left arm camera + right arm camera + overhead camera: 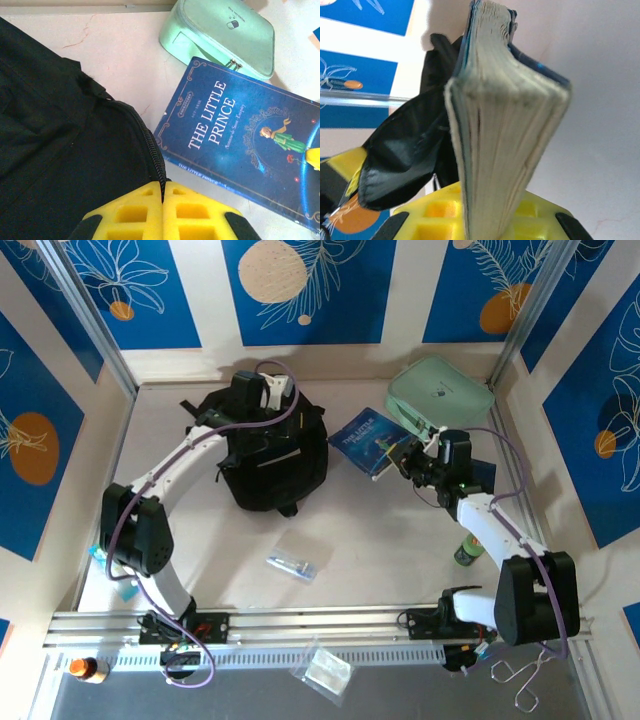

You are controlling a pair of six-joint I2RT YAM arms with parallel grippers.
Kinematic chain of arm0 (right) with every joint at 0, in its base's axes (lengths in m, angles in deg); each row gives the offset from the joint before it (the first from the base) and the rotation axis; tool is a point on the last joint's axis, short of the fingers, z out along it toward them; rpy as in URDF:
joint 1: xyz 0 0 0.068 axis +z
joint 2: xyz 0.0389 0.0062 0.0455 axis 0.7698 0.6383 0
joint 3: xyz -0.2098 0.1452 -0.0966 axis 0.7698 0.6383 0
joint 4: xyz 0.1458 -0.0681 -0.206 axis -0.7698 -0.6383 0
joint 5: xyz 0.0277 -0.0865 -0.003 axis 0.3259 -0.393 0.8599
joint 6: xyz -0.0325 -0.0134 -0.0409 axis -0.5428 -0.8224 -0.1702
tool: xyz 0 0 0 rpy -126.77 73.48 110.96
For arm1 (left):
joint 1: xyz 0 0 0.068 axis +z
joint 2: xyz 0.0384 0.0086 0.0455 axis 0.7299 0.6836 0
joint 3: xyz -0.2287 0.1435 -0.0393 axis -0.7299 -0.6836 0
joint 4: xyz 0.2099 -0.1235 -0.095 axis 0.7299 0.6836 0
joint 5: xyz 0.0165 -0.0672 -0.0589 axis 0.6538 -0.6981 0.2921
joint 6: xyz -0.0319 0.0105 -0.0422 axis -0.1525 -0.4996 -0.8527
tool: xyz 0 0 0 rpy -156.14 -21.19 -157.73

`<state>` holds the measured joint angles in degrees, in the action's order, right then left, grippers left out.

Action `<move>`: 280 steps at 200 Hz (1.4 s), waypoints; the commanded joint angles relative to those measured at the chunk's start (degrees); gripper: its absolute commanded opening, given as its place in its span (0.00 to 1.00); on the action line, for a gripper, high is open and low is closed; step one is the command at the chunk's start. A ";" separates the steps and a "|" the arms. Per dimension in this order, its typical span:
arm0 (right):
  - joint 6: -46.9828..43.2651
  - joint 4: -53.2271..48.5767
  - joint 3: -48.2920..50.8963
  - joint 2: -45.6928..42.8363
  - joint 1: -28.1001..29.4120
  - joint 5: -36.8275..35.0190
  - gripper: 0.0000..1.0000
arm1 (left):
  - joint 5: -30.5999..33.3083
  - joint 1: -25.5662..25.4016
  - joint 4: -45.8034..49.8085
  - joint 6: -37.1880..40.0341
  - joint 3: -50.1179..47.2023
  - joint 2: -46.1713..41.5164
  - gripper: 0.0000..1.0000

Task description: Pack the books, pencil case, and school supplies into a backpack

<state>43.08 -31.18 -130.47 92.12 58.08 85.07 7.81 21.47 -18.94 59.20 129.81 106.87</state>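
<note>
Backpack (275,465) packing looks barely begun to us. From the top camera we see it slumped at about 10 o'clock from the table's middle, with the left gripper (264,392) at its 12 o'clock rim; from here we cannot tell how those jaws stand. The Little Prince book (365,440) sits tilted at the backpack's 3 o'clock, its 4 o'clock corner in the right gripper (405,455), and the mint-green case (440,390) lies beyond it at 1 o'clock. The pencil case (293,565) lies flat on the table at the backpack's 6 o'clock, well apart from both arms, and a second dark-blue book (482,476) peeks out beside the right arm. In the left wrist view, the left gripper (163,192) has its yellow pads pressed together on the backpack's (60,150) zip edge, seemingly to hold the mouth open, with the book (240,135) at 2 o'clock. In the right wrist view, the right gripper (490,220) is clamped on the book (505,140), page edges facing us. We judge that nothing is packed yet, though the inside is hidden: this book goes first, then the other book, the pencil case and the loose supplies.
</note>
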 commanded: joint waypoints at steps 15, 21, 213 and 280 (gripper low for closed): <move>2.19 6.49 0.67 -0.46 4.79 3.22 0.02 | -5.64 -0.43 -8.48 -1.74 1.74 -0.46 0.00; 2.76 7.29 0.93 -0.19 5.64 3.02 0.03 | -6.04 -0.41 -9.13 -2.37 1.74 -0.20 0.00; 18.04 10.96 -12.56 19.46 17.95 3.56 0.03 | -9.56 -0.52 -17.23 -8.15 1.99 2.60 0.00; 14.95 10.44 -16.90 21.08 19.49 -0.65 0.03 | -9.78 -0.52 -17.84 -8.50 1.74 1.98 0.00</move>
<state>59.59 -24.16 -143.82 112.47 76.92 86.45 0.36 21.38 -32.38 51.05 129.81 109.99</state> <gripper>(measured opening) 0.113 0.041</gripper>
